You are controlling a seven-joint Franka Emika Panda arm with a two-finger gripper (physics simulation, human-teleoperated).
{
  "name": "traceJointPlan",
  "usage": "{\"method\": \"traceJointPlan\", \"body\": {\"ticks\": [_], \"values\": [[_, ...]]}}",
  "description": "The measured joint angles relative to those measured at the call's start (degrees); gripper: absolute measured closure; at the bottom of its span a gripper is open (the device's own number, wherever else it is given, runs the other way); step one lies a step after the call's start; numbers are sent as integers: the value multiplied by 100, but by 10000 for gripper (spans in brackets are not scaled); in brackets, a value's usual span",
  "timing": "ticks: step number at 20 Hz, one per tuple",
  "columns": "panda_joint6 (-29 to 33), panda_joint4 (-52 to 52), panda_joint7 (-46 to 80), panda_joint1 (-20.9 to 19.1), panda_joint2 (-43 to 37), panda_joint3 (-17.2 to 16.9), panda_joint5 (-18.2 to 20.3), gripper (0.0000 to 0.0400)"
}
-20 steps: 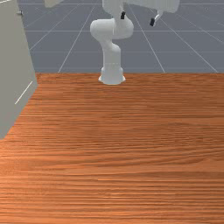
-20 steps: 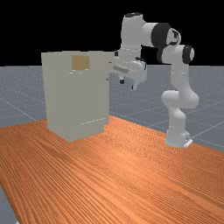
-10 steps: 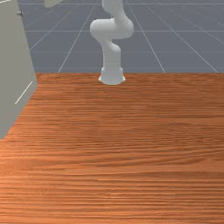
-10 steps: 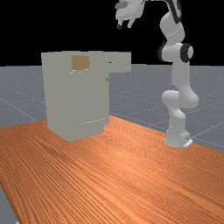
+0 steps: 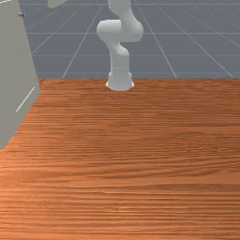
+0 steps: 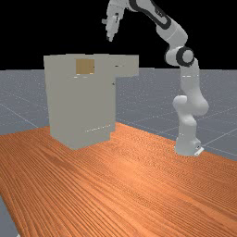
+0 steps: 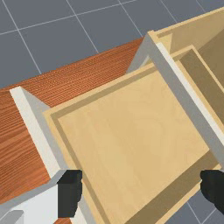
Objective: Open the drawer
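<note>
From where I stand, the drawer (image 6: pixel 127 65) is out of the cabinet (image 6: pixel 81 106), up in the middle of the far view, above the worktop (image 6: pixel 129 185). It sits level at the cabinet's top and points straight out of the face, toward the far view's right, the side where the arm (image 6: pixel 187 97) stands.

Its sliding line runs from the pale grey front panel (image 7: pixel 40 135) to the cabinet's rail (image 7: pixel 188 96) in the wrist view, and on underneath it. That line lies at a slant to the one joining the two fingers, though roughly along it. Whether the box is longer front to back or side to side, I can't tell. Inside it is light, honey-coloured wood.

The end effector (image 6: pixel 110 38) hangs high at the top of the far view, near the middle, with its tips downward. It is over the cabinet, above the drawer and apart from it, and farther toward the far view's left than the drawer's outer end. It's released, its fingers well apart and nothing gripped. Looking down past them, the drawer spreads below and between, with one finger (image 7: pixel 70 192) beside the front panel's line of sight.
</note>
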Motion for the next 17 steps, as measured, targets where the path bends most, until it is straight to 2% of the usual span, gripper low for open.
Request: {"method": "traceJointPlan", "body": {"ticks": [7,8,10,14,17], "values": [[468,-1391,97,71,-39,92,101,7],[581,-1572,178,106,-146,134,122,53],[804,-1952,361,194,-378,249,159,96],[989,-2270,567,359,-598,470,191,145],[1166,-2516,693,437,-769,613,210,162]]}}
